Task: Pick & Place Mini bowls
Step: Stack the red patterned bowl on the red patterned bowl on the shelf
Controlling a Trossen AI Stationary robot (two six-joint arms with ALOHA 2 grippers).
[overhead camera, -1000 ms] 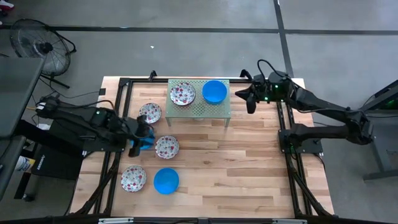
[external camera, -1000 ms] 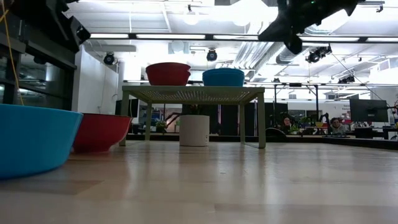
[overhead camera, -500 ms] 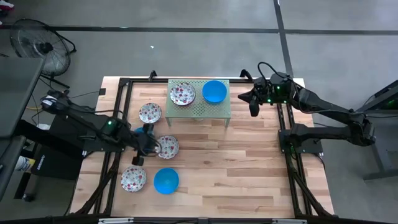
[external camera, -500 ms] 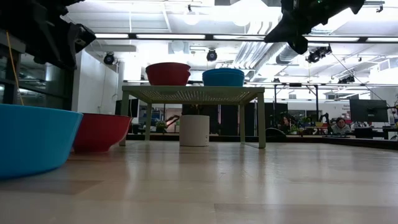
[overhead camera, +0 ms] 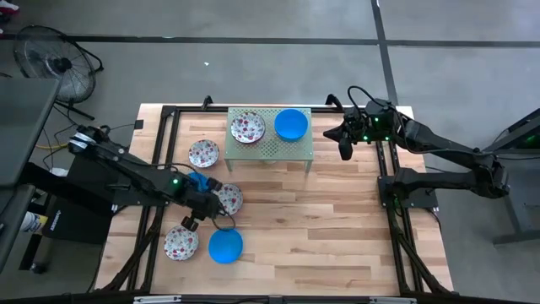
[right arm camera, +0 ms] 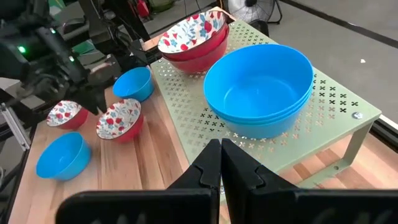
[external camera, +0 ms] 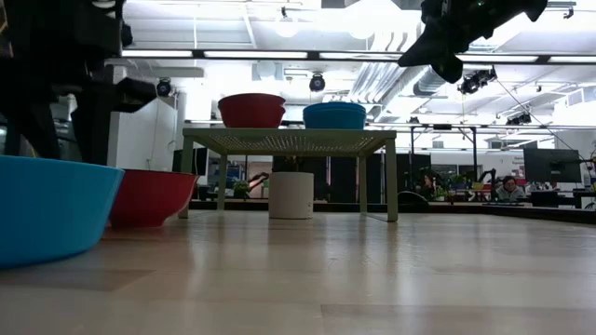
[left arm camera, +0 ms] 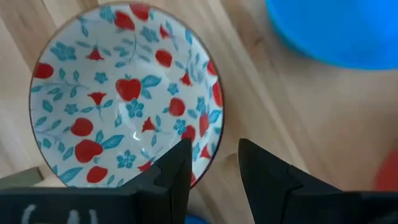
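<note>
Floral bowl (left arm camera: 124, 99) lies beneath the part-open, empty left gripper (left arm camera: 214, 163); blue bowl (left arm camera: 339, 28) nearby.

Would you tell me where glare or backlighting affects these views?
Low view: ceiling lights backlight the right gripper, leaving it a dark silhouette, and the table shows a pale sheen. Left wrist view: a small bright highlight sits inside the floral bowl. High view: light is even, without glare.
</note>
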